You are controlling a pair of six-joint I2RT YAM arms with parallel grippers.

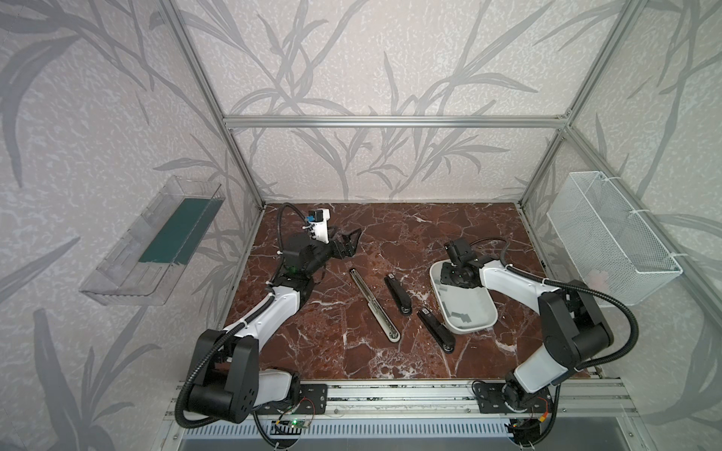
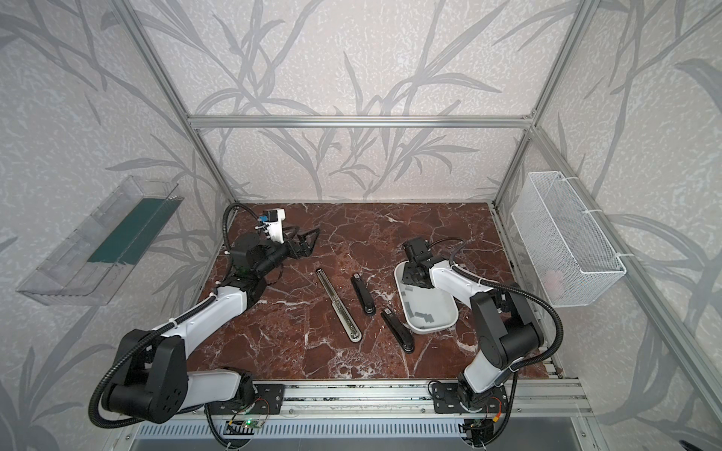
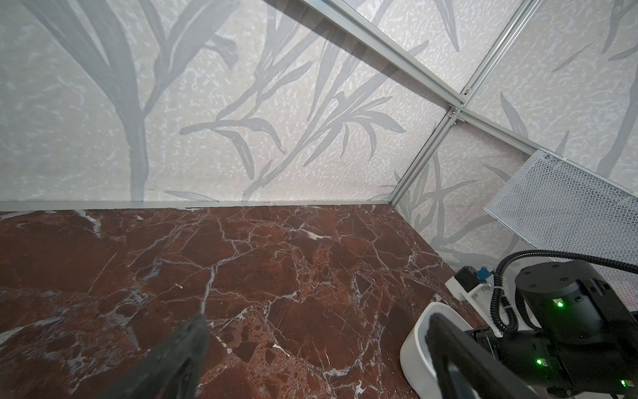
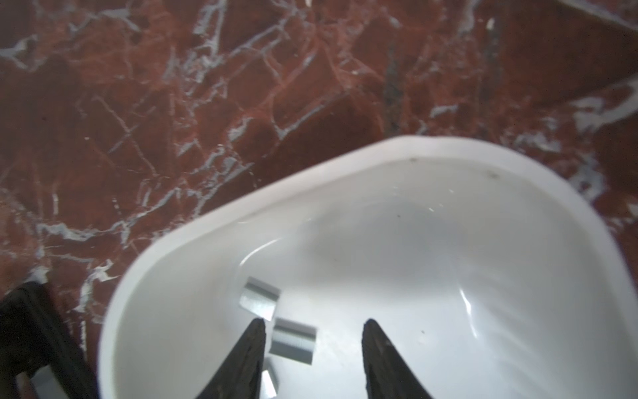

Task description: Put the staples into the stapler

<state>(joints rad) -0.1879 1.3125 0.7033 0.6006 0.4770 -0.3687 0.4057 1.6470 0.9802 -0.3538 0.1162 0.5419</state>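
2 grippers in view. Left gripper (image 1: 349,243): spread wide, empty, hovering over table (image 1: 390,234) at back. Next along: silver rail (image 1: 374,304), then black staplers (image 1: 398,293), 2 of them, lying flat. Further right: white tray (image 1: 472,296) w/ staples (image 4: 293,340) loose inside. Right gripper (image 4: 314,324) down in tray, jaws part-open astride one strip, not pinching yet. Prob. light, stiff, slick, snaps if bent. Best pinched mid-strip across long edges, gently.

The desk (image 1: 390,234) looks like polished red-brown marble with white veins. The white dish (image 4: 310,179) is smooth and glossy. The staples (image 4: 293,342) in it are bright, finely ribbed grey metal. The long bar (image 1: 375,302) is shiny metal, and the stapler (image 1: 398,293) beside it is black with a dull sheen. The basket (image 1: 609,234) is white wire mesh.
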